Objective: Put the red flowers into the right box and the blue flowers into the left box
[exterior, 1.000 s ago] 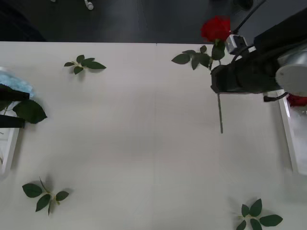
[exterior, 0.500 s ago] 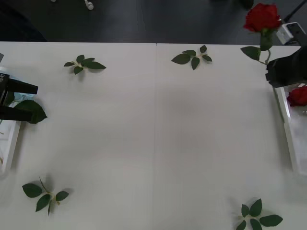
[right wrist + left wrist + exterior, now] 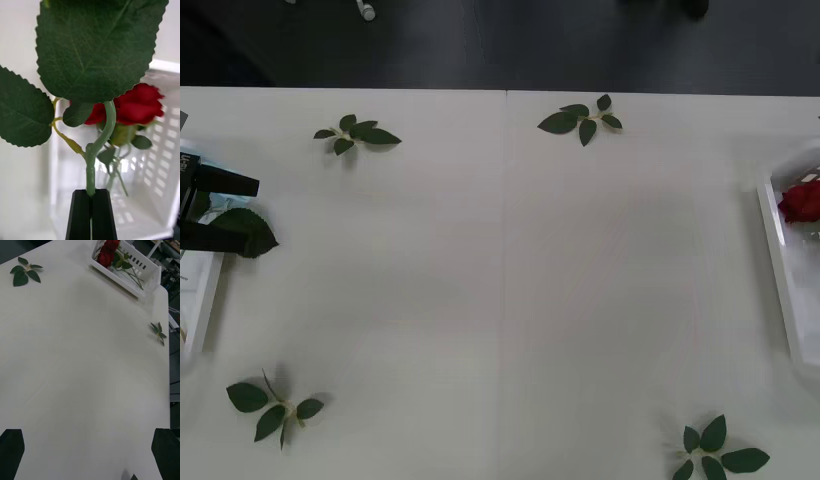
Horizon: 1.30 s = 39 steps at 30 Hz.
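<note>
White worktop [image 3: 500, 300] carries four loose leaf sprigs [image 3: 358, 133]. At its right edge, the right box [image 3: 777, 270] holds red flowers [image 3: 800, 200]. At its left edge, the left hand [image 3: 215, 210] is spread wide above the left box [image 3: 202, 305]. The right hand [image 3: 90, 213] clamps a rose stem [image 3: 98, 150] above the right box.

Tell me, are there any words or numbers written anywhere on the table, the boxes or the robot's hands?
None that can be read.
The left gripper has a tiny pale mark on its body at the picture's edge: too small to read.
The right box, the left box, the table and the right gripper, shut on a red rose stem, carry no writing.
</note>
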Motion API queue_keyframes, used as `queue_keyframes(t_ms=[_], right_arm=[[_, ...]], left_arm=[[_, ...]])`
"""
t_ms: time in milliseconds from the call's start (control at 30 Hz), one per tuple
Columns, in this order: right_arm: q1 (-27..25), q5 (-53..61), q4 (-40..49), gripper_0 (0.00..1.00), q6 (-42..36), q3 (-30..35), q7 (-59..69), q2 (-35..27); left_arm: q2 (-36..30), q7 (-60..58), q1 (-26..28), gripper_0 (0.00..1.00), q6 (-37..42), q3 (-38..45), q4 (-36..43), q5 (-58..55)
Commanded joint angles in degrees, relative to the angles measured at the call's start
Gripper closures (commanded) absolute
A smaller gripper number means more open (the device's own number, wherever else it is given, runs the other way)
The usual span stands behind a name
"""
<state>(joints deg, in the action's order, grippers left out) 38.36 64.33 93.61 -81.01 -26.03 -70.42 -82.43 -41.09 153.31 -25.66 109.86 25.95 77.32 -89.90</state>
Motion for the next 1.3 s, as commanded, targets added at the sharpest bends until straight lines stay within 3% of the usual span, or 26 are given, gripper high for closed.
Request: queue_keyframes(t_ms=[33, 300, 467, 633, 800, 1300], right_arm=[[1.4, -4.6, -3.5, 1.00, -3.4, 1.2, -0.7, 2.1], [-3.1, -16.6, -9.1, 1.00, -5.9, 5.1, -0.9, 7.6], [-10.5, -21.3, -9.0, 1.00, -5.8, 12.1, -1.6, 9.9], [-21.0, -24.3, -4.0, 1.00, -4.4, 20.1, -2.9, 10.0], [-27.2, -24.5, -3.7, 1.00, 2.4, 22.3, -3.5, 9.9], [-27.9, -24.0, -5.5, 1.00, 4.9, 22.2, -4.6, 10.0]], left_arm=[[-1.8, 1.7, -1.2, 0.00, 0.1, 0.7, 1.6, -0.4], [-1.8, 1.7, -1.2, 0.00, 0.1, 0.7, 1.6, -0.4], [-1.8, 1.7, -1.2, 0.00, 0.1, 0.7, 1.6, -0.4], [-1.8, 1.7, -1.2, 0.00, 0.1, 0.7, 1.6, -0.4], [-1.8, 1.7, -1.2, 0.00, 0.1, 0.7, 1.6, -0.4], [-1.8, 1.7, -1.2, 0.00, 0.1, 0.7, 1.6, -0.4]])
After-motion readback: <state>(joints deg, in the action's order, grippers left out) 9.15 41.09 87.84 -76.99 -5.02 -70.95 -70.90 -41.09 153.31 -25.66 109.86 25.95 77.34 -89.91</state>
